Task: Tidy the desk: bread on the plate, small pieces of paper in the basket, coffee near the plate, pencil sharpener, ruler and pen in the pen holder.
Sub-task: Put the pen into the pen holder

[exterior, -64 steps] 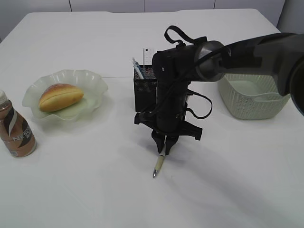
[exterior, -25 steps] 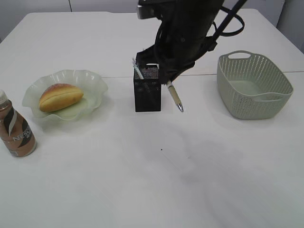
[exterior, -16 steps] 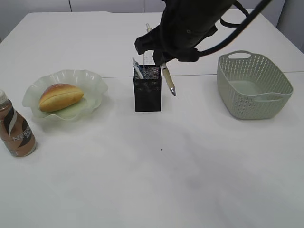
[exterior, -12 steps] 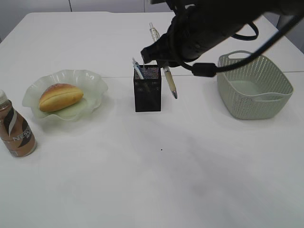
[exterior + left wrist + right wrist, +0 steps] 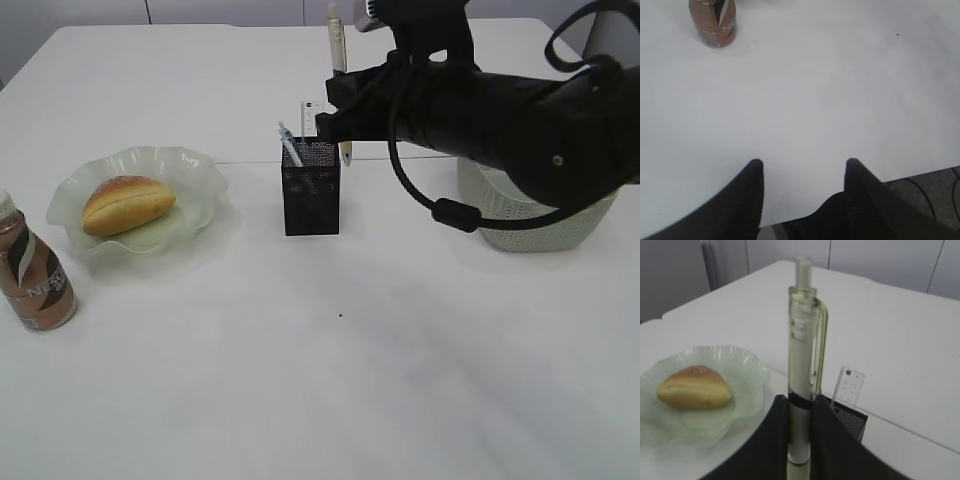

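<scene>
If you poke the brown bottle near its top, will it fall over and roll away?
Probably. The bottle stands taller than it is wide, so a high poke could tip it. Its round sides would likely let it roll across the smooth desk.

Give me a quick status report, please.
Right gripper shut on pen, upright above pen holder. Left gripper open, empty. Nothing in the way.

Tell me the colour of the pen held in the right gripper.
Translucent pale yellow-green, with a clear push button; the pen shows best in the right wrist view.
</scene>
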